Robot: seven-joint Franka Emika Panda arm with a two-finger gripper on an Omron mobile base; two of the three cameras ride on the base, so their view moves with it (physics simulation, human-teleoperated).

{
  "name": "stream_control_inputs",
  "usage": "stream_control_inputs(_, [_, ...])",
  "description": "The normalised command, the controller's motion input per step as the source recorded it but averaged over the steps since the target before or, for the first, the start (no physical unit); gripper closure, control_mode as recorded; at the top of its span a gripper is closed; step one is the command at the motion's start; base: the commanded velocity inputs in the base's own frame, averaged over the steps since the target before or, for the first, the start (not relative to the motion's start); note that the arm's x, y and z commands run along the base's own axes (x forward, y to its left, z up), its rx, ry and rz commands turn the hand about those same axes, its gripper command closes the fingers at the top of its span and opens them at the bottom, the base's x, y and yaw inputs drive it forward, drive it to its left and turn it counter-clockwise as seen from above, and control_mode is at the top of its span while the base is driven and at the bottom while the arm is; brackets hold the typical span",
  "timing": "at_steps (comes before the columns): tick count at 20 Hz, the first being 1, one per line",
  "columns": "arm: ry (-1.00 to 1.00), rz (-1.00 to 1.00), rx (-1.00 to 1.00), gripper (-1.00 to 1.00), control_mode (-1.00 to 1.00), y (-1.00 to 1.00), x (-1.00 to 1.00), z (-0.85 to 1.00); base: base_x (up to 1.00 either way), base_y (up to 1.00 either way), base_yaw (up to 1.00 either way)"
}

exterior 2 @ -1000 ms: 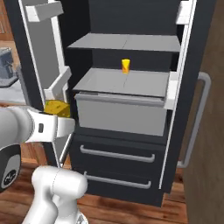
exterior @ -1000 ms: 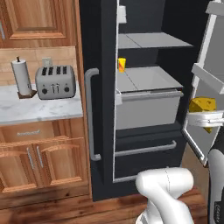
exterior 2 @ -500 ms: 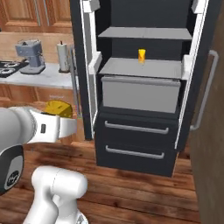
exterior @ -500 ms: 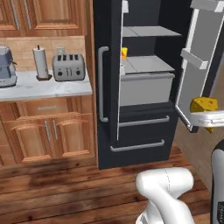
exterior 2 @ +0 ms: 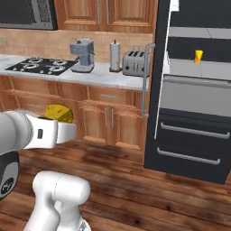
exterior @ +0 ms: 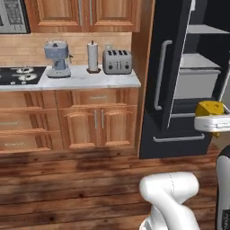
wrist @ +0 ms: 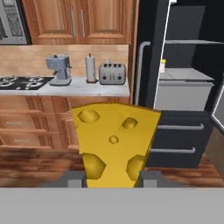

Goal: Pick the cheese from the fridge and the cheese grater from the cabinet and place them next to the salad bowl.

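- Fridge [exterior 2: 189, 113]: tall black unit, door standing open, grey shelves and drawer visible inside; it lies ahead of the hand and toward its right in the hand view. A small yellow item [exterior 2: 198, 56] rests on the inner shelf; what it is cannot be told.
- Table [exterior: 90, 81]: pale stone top over brown drawers and doors, ahead of the hand and to its left. It carries a cooktop [exterior 2: 38, 65], a blue-grey coffee machine [exterior: 57, 58], a paper-towel roll [exterior: 92, 56] and a toaster [exterior: 117, 61].
- Hand [wrist: 111, 178]: clenched on the cheese, one dark fingertip pressing each flank of the wedge near its base.
- Cheese [wrist: 114, 142]: yellow-orange holed wedge, upright between the fingertips, carried in the air clear of fridge and table.
- Step in hand, as judged: transport of the cheese toward the salad bowl, with the grater still to fetch. Done well, the wedge stays level and firmly pinched while the base drives, the arm stays tucked clear of the open fridge door and the table edge, and release waits until the cheese sits just beside the bowl, not in it.
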Motion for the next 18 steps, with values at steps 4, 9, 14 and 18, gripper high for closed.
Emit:
stream_control_inputs(4, [0.0,0.0,0.0,1.0,1.0,0.0,0.0,0.0,0.72,0.41,0.67])
stream_control_inputs(9, [0.0,0.0,0.0,1.0,1.0,0.0,0.0,0.0,0.66,0.23,0.81])
stream_control_inputs(14, [0.0,0.0,0.0,1.0,1.0,0.0,0.0,0.0,0.88,0.86,0.29])
stream_control_inputs(18, [0.0,0.0,0.0,1.0,1.0,0.0,0.0,0.0,1.0,0.97,0.0])
